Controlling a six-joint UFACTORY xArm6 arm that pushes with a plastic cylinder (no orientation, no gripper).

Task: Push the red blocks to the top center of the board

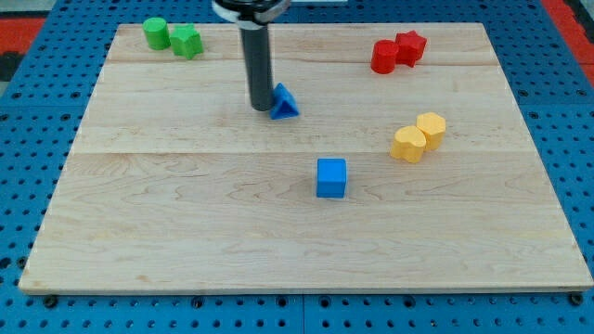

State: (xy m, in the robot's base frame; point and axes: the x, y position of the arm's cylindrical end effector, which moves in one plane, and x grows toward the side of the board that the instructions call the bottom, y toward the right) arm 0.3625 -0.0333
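Two red blocks sit touching at the view's upper right: a red cylinder and, to its right, a red star-shaped block. My tip is at the upper middle of the board, right against the left side of a blue triangular block. The tip is far to the left of the red blocks and a little lower in the view.
A green cylinder and a green star-like block sit at the upper left. A blue cube lies near the middle. Two yellow blocks sit touching at the right. The wooden board rests on a blue pegboard.
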